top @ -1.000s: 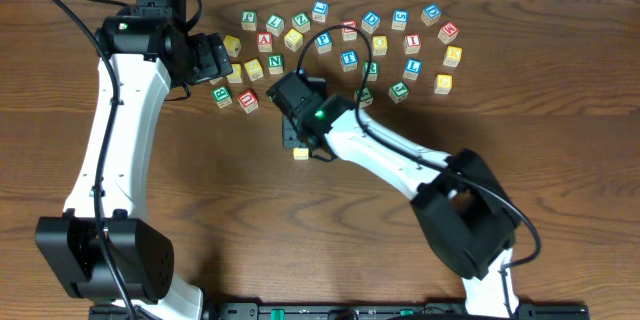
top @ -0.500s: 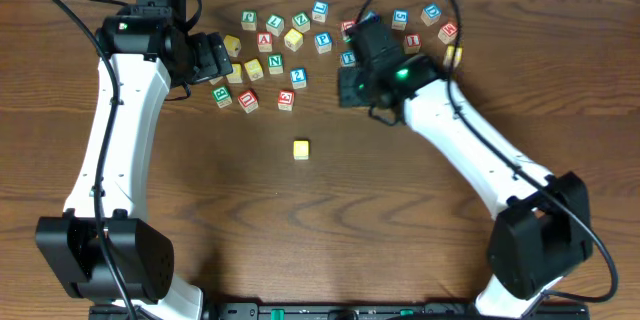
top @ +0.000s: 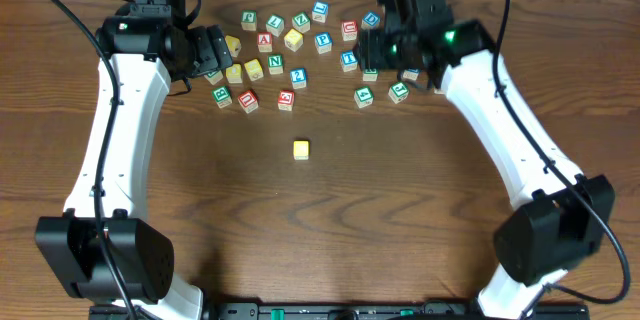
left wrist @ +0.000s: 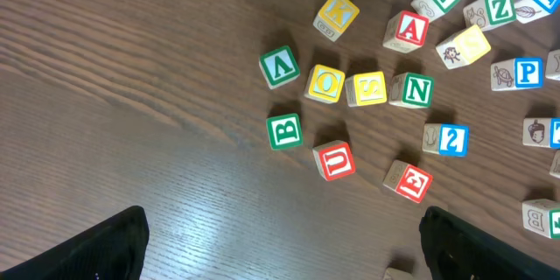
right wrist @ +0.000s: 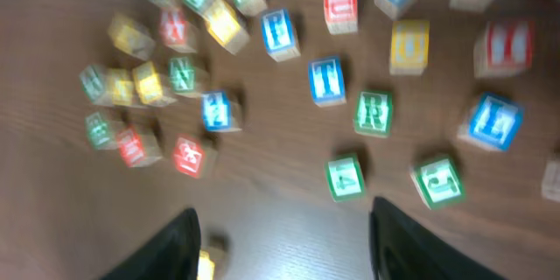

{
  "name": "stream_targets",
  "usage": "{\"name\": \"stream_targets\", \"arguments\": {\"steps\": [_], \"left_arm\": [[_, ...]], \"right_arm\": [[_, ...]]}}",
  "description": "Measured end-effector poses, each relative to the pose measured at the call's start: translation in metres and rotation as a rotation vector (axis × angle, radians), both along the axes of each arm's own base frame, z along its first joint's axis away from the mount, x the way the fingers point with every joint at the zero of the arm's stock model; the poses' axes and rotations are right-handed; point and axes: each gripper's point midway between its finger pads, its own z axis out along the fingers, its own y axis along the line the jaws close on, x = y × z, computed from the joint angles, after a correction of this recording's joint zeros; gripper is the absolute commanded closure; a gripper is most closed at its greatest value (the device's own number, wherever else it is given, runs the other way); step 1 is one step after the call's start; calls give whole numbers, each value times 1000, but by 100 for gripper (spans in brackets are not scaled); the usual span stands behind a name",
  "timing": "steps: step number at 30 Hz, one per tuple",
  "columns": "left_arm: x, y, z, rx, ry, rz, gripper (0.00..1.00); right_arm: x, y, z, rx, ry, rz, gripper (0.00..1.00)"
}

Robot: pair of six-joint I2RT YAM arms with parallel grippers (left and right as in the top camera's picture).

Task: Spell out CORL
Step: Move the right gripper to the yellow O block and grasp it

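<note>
A lone yellow-topped cube (top: 301, 149) lies on the bare wood in the middle of the table, apart from both grippers. My right gripper (top: 374, 56) (right wrist: 284, 245) hovers open and empty over the right part of the cube cluster. In its blurred wrist view, the green-framed R cube (right wrist: 374, 112) and the blue-framed L cube (right wrist: 494, 121) lie ahead of the fingers. My left gripper (top: 214, 55) (left wrist: 284, 254) stands open at the cluster's left edge. A yellow-framed O cube (left wrist: 325, 82) lies ahead of it.
Several other letter cubes are scattered across the back of the table, among them a green N (left wrist: 411, 90), a red A (left wrist: 408, 30), a blue T (right wrist: 326, 80) and a green 4 (right wrist: 346, 178). Both white arms reach in from the front corners.
The right arm left the yellow-topped cube in the middle and swung up and right to the cluster at the back, its jaws widening. The left arm has not moved.
</note>
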Motion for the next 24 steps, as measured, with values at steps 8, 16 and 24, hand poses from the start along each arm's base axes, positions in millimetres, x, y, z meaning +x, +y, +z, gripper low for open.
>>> {"name": "stream_targets", "arguments": {"steps": [8, 16, 24], "left_arm": [[0, 0, 0, 0, 1, 0, 2], [-2, 0, -1, 0, 11, 0, 2], [-4, 0, -2, 0, 16, 0, 2]], "right_arm": [[46, 1, -12, -141, 63, 7, 1], [77, -12, -32, -187, 8, -51, 24], [106, -15, -128, -256, 79, -74, 37]]}}
